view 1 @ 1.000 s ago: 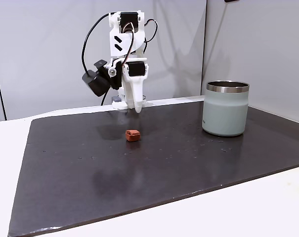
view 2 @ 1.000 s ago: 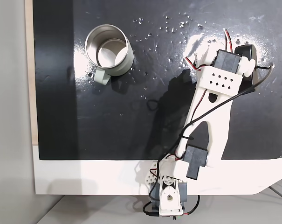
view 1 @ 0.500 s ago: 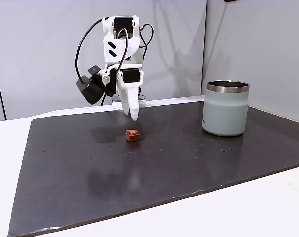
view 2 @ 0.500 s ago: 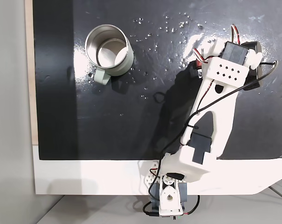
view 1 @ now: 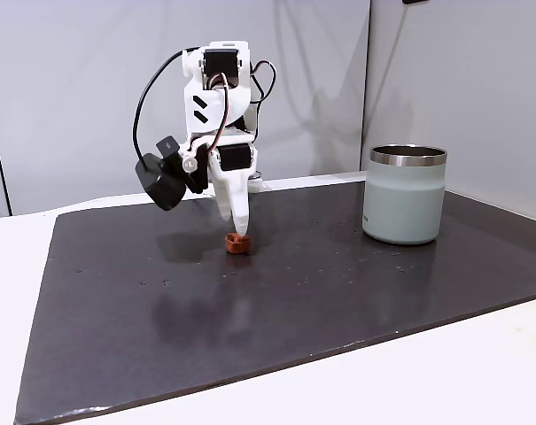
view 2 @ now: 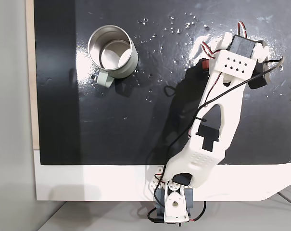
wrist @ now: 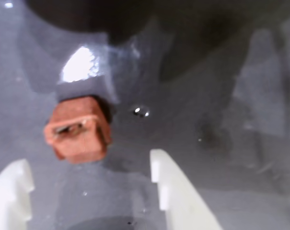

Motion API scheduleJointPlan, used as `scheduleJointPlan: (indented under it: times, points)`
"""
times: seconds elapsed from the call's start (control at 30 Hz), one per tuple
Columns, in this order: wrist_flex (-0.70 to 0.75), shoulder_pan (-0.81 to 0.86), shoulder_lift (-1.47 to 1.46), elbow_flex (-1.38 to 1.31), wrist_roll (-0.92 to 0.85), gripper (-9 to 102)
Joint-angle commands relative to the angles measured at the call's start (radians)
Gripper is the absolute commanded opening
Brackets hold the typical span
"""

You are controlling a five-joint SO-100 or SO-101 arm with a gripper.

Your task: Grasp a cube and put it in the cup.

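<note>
Claw (wrist: 87,187) is spread wide and empty: in the wrist view both white fingertips (wrist: 171,184) sit at the bottom of frame with a gap between them wider than the cube (wrist: 79,128). The cube lies on the dark mat (view 1: 338,292) just ahead of that gap, nearer the left fingertip, touching neither. Wrist view is blurred; a bright glare patch sits on the mat right behind the cube.

In a fixed view from the side, the claw (view 1: 239,232) points down with its tip directly above the cube (view 1: 237,243); contact can't be told from there. The cube sits near the mat's far edge, left of middle. The cup (view 1: 406,194) stands upright well off to the right, near the mat's right edge.

In a fixed view from above, the cup (view 2: 111,53) is in the mat's upper left area, and a red sliver of the cube (view 2: 203,64) shows beside the arm head.

No readable labels or writing anywhere.
</note>
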Motion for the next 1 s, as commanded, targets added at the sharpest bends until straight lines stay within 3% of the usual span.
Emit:
scheduleJointPlan:
  times: [0.0,0.97]
  points:
    - [0.005,-0.008,-0.011,-0.066,-0.006,26]
    - [0.034,0.005,-0.193,-0.276,-0.006,17]
